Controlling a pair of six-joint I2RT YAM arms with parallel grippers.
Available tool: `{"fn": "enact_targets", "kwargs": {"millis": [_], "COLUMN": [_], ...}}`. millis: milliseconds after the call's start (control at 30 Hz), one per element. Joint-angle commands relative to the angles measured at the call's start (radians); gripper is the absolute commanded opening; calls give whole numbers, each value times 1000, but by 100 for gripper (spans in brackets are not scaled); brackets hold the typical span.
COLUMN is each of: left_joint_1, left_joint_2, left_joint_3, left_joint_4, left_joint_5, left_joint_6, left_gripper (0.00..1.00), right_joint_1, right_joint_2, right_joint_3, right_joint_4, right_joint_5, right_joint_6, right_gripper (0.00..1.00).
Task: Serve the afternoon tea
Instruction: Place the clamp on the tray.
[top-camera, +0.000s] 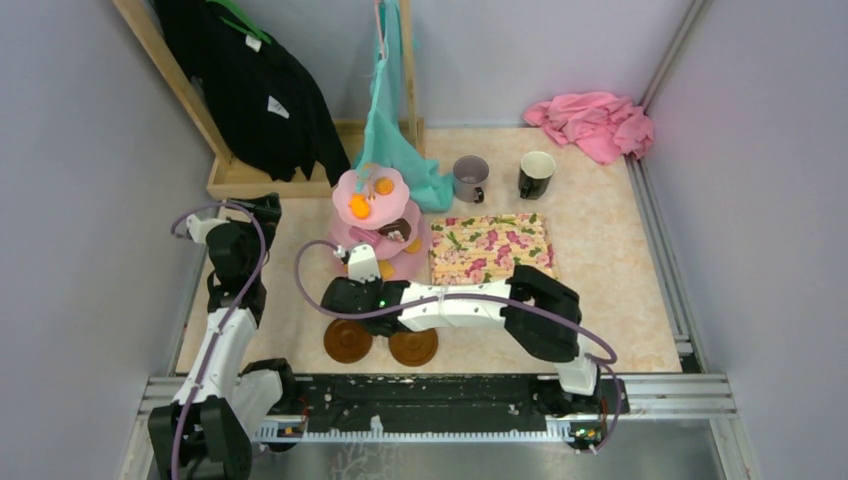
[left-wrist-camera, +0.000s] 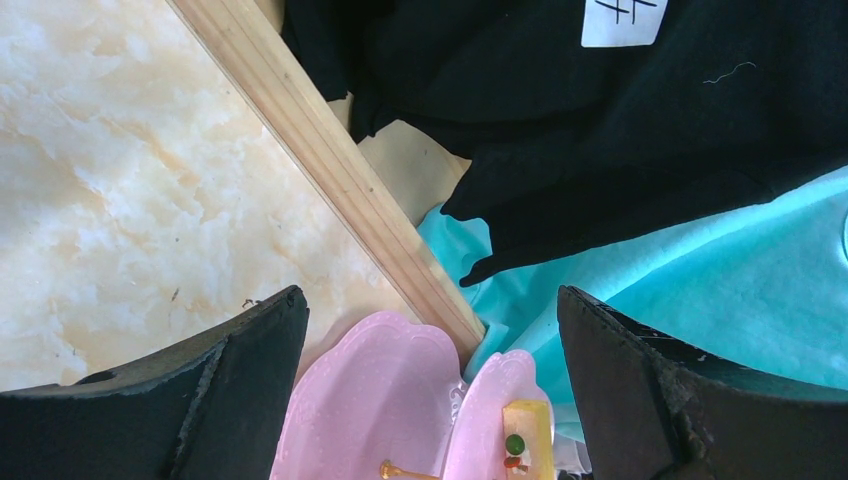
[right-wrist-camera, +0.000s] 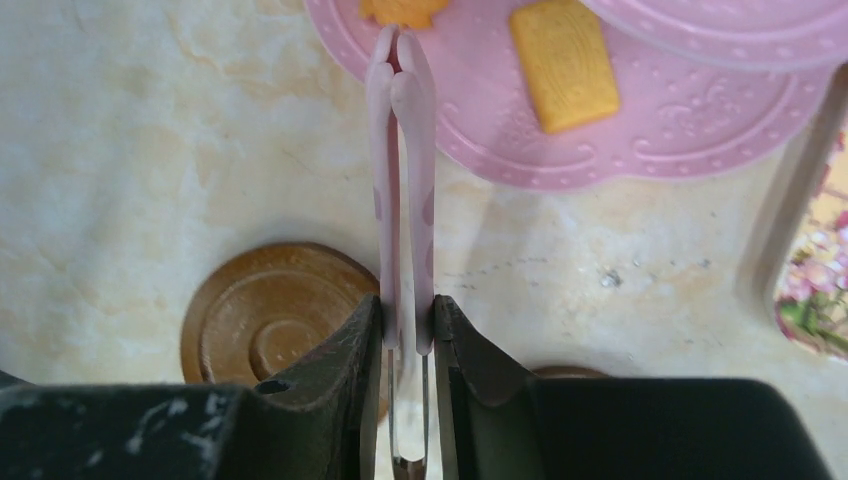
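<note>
1. We see the right tool (right-wrist-camera: 408, 318) pinched narrow on the pink tongs (right-wrist-camera: 402, 150).
2. The tongs' tips reach an orange cake (right-wrist-camera: 403, 10) on the bottom plate of the pink stand (right-wrist-camera: 690, 125), at 12 o'clock from the tool.
3. A yellow cake (right-wrist-camera: 565, 62) lies on that plate, at 3 o'clock from the tips.
4. The left tool (left-wrist-camera: 430, 300) is wide and holds nothing.
5. Two brown discs (top-camera: 348, 341) sit on the worktop (top-camera: 620, 300) at 6 o'clock from the stand.
6. The grey mug (top-camera: 470, 177) and black mug (top-camera: 536, 173) stand at 2 o'clock from it.

Bright, even light, soft shadows; wrist views' near edges seem slightly blurred.
</note>
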Motion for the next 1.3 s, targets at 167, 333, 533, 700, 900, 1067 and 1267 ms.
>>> {"fn": "enact_targets", "kwargs": {"millis": [167,333,533,700,900,1067,1267], "left_joint_1": [6,6,6,7,6,4,2], "left_joint_2": [5,11,21,23,31,24,21], "left_joint_3": [2,-1,-3,-5,-6,-6,-8], "left_joint_4": [45,53,63,73,83,84,87], "left_joint_5": [-4,3,14,26,37,40,39], "left_joint_6": [18,23,33,35,39,42,47], "left_gripper": [99,99,99,99,99,99,99], "right_joint_1": [27,28,8,-108,-310,-460,-571], "right_joint_2": [-250,-378,-508,-625,-690,-672,-547], "right_joint_3": [-168,-241,-281,-364,-445,-489,-469], "right_joint_4": [7,-25,-181,-223,-191,-118,-25], "right_joint_5": [74,98,165,99,-23,-135,-221], "right_joint_6": [22,44,76,40,-72,-192,-323], "right_gripper": [16,15,16,16,16,16,16]}}
